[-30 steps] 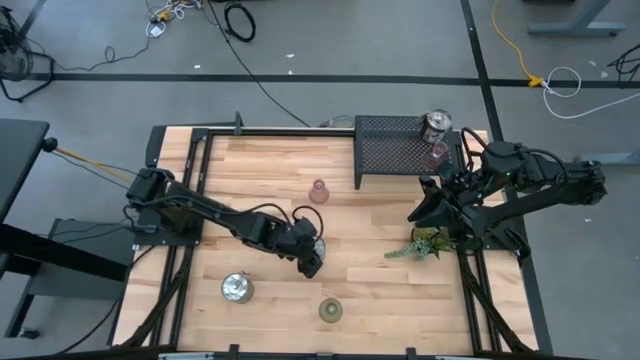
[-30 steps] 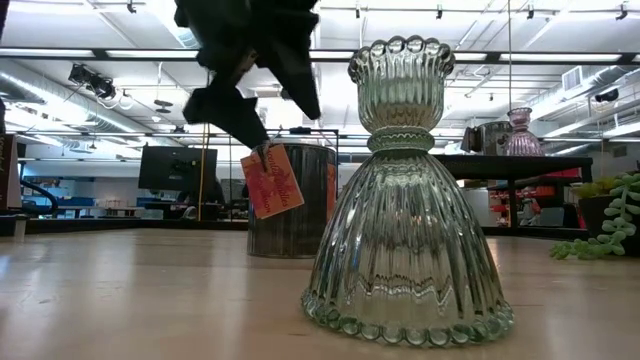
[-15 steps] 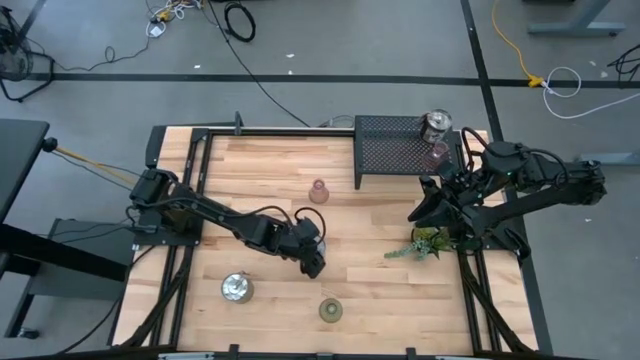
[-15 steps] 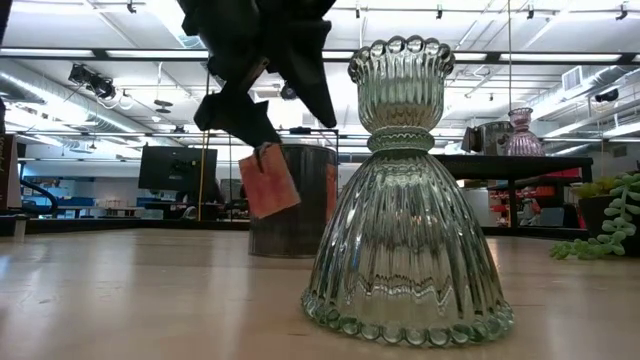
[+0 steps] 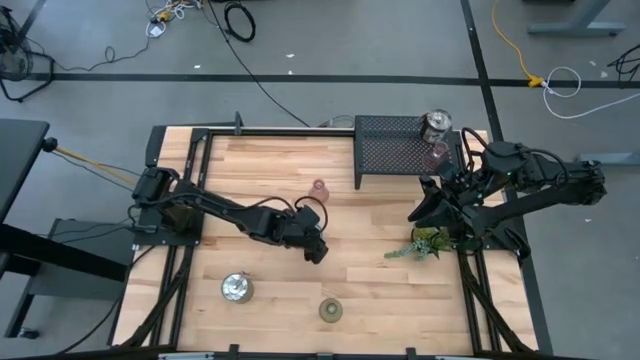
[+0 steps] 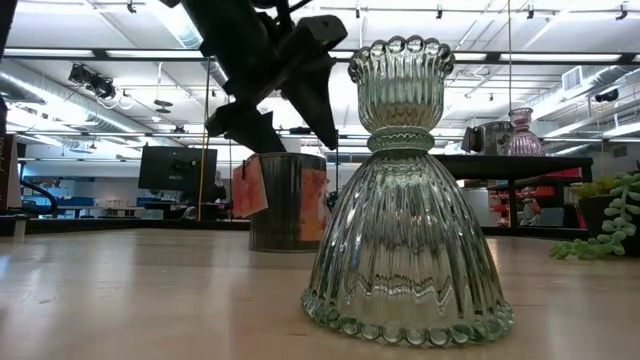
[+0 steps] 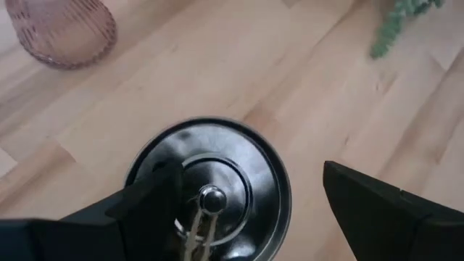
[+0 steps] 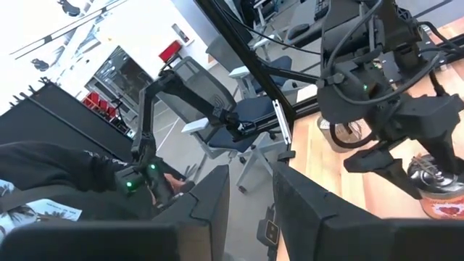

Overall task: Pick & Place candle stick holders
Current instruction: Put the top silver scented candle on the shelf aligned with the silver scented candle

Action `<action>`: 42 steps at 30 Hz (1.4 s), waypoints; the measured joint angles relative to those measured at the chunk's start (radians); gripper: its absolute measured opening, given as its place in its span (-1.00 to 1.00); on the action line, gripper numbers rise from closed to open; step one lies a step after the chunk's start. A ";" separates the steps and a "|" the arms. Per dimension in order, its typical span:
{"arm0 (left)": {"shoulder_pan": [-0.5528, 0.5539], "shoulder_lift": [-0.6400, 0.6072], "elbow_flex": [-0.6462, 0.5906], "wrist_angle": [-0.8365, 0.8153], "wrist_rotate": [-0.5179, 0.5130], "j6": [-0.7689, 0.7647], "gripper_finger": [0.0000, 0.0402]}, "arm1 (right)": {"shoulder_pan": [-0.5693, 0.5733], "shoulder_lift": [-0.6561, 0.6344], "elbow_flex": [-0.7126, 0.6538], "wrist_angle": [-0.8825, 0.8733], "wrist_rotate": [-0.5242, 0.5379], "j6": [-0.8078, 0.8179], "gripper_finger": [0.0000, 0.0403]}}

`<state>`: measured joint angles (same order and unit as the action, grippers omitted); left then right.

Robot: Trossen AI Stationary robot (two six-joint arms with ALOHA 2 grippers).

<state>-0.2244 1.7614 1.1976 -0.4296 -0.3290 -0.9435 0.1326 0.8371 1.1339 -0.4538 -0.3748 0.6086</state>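
Right now my left gripper (image 7: 254,210) has its jaws spread wide and empty, one finger outside and the other over the open top of a silver candle stick holder (image 7: 210,192) that stands on the table (image 5: 270,170) near its middle, a paper tag (image 6: 247,190) hanging off it. In the low view the fingers sit just above its rim, not touching as far as I can tell. I judge this the approach before a grasp: next I need to come down so the fingers straddle the wall, then close.

My right gripper (image 8: 250,199) waits raised at the right edge, jaws narrow with nothing between them.

Further out, a pink glass holder (image 5: 319,187) stands just beyond the left gripper, near enough to mind when lifting away. A second silver holder (image 5: 237,288) and the olive-green holder (image 5: 330,310) sit toward the front edge, well apart. The black mesh rack (image 5: 390,150) already carries a silver holder (image 5: 436,125) and a pink one (image 5: 436,155). A leafy sprig (image 5: 425,245) lies beneath the right arm.
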 joint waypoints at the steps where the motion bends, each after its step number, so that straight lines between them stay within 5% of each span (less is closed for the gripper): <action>1: 0.003 -0.001 0.009 -0.016 0.011 0.010 0.68 | 0.000 0.000 0.000 -0.003 0.000 0.000 -0.47; 9: 0.015 -0.018 0.165 -0.309 -0.034 0.086 0.68 | 0.000 0.000 0.000 -0.012 0.000 -0.015 -0.47; 18: 0.014 -0.002 0.167 -0.371 0.038 0.064 0.68 | 0.000 0.000 0.000 -0.007 0.008 -0.016 -0.47; 42: 0.016 0.058 0.171 -0.295 0.081 0.096 0.68 | 0.000 0.000 0.000 -0.005 0.026 -0.023 -0.47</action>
<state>-0.2088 1.8194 1.3683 -0.7246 -0.2482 -0.8472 0.1322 0.8371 1.1339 -0.4593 -0.3485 0.5858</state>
